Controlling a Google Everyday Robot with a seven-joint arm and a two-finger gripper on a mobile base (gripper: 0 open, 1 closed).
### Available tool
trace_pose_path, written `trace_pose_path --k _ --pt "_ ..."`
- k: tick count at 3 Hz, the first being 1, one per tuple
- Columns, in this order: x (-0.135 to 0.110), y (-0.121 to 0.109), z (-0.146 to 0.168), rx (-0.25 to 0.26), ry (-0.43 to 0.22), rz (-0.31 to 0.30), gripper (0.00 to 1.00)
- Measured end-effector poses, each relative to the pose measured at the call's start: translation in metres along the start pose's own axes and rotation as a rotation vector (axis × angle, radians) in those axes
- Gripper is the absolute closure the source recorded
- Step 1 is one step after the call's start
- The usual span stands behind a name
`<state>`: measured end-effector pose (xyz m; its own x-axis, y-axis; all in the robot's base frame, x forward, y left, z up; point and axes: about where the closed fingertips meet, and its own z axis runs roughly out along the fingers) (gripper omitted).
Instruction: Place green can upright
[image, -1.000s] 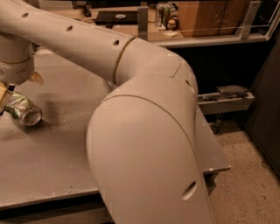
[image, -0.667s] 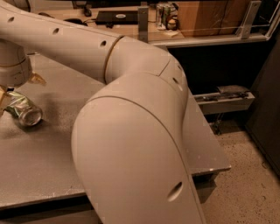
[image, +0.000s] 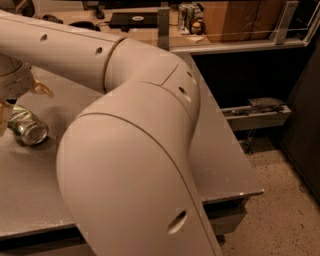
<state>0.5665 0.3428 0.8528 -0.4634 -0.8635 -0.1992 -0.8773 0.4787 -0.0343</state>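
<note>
The green can (image: 26, 128) lies on its side at the left of the grey table (image: 225, 150), dented, with its silver end facing the camera. My gripper (image: 22, 106) hangs from the wrist at the far left edge, just above the can. Its amber fingertips (image: 42, 90) stand apart, one to the can's upper right and one at its left end. The gripper is open and not closed on the can. My large beige arm (image: 135, 150) fills the middle of the view and hides much of the table.
The table's right edge and front corner (image: 252, 192) drop to a speckled floor. A raised counter behind carries cans (image: 187, 12) and a dark flat device (image: 132, 19). A metal post (image: 163, 27) stands at the back. A low shelf (image: 255, 112) sits at the right.
My arm's elbow has swung further left and nearer the camera. The gripper has stayed over the can, and the can has not moved.
</note>
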Motion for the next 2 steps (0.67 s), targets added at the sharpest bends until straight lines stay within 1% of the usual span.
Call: trace_pose_path --k 1,2 --pt "-0.0086 -0.0033 0.0059 0.039 0.015 0.039 0.4" --pt "-0.0161 -0.0074 0.0062 0.069 0.014 0.058 0.63"
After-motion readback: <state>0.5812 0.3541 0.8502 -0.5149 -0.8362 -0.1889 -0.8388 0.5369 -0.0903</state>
